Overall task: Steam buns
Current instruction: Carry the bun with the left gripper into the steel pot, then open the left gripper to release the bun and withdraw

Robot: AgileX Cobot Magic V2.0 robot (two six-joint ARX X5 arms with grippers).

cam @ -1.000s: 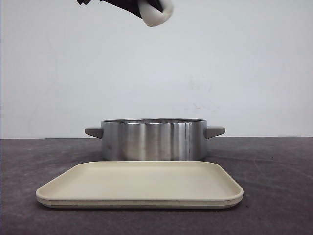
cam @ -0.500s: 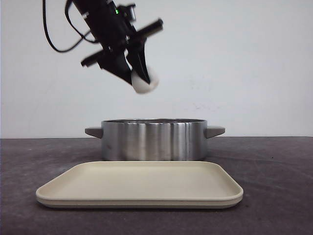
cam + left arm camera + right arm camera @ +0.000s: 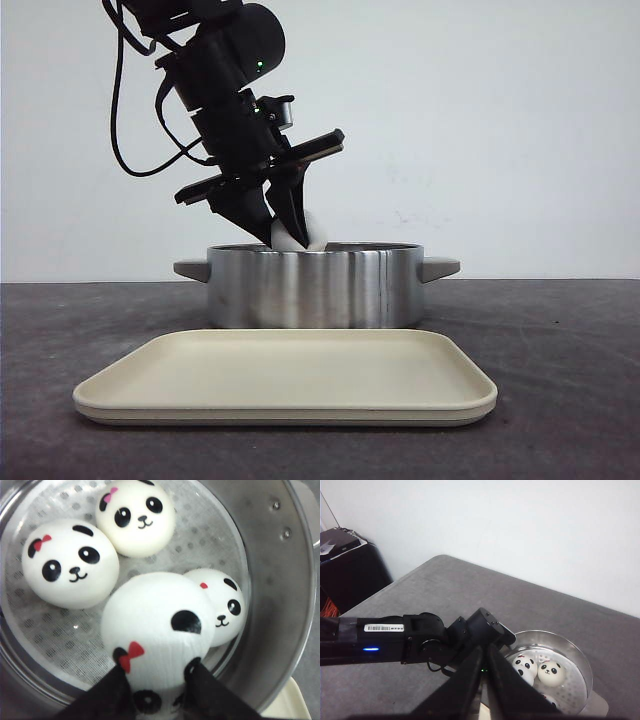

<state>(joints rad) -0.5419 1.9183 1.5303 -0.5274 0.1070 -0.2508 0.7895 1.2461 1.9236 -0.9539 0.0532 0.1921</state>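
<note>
Jaws of the left gripper (image 3: 155, 692): black, pinching a glossy white panda bun (image 3: 300, 236), held at the rim of the steamer pot (image 3: 315, 285). Right jaws: shut, holding nothing. Nearest on the dark, matte desk (image 3: 560, 400): cream tray (image 3: 285, 380), shallow, rounded corners. Behind it: the pot, brushed steel, round, two grey side handles, perforated insert (image 3: 60, 640). Inside: three more buns (image 3: 70, 562), smooth domes, black eye patches, small red and pink bows.

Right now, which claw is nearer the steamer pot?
Left. The left claw holds a bun at the steamer pot rim; the right claw sits higher, looking down on it.
</note>
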